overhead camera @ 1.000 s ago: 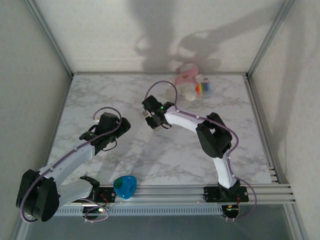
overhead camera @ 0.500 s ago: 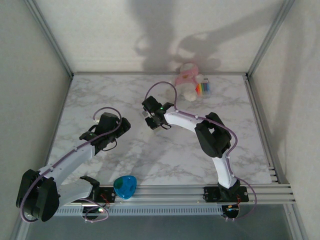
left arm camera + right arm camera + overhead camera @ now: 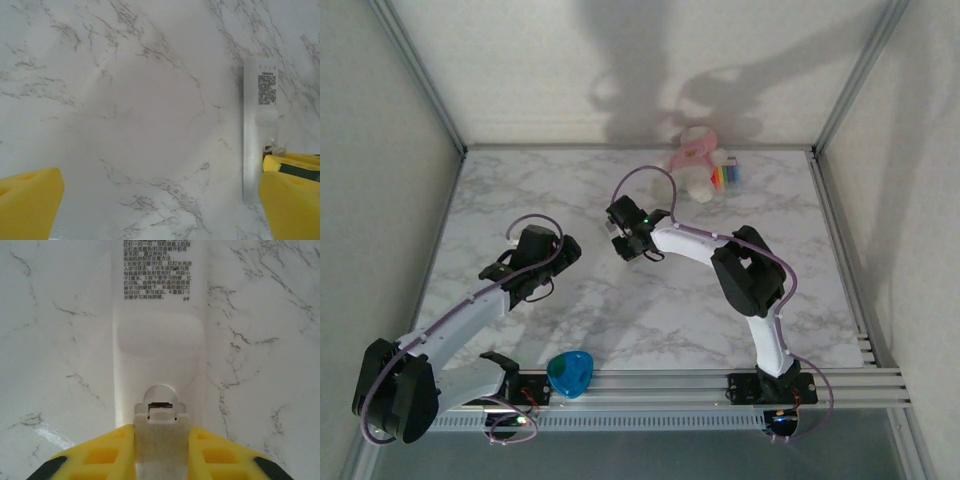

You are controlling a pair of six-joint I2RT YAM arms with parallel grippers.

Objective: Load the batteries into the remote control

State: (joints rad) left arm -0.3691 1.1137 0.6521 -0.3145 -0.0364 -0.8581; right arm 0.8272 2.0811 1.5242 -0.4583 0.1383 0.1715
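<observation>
With right fingers [image 3: 100, 455] clamped on small whitish plastic cover [image 3: 162, 440], align squarely with slim white-grey remote [image 3: 157, 340] ahead; left fingers [image 3: 27, 205] spread.

On the table [image 3: 265, 315], the remote control [image 3: 157, 340] lies before the right hand [image 3: 161, 435] and its plastic cover [image 3: 162, 452].

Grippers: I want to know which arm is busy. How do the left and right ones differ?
The left gripper is wide open with nothing between its fingers; the right gripper is closed on a small whitish piece. The remote lies off to the left gripper's side, but straight ahead of the right gripper. Both have yellow fingers.
</observation>
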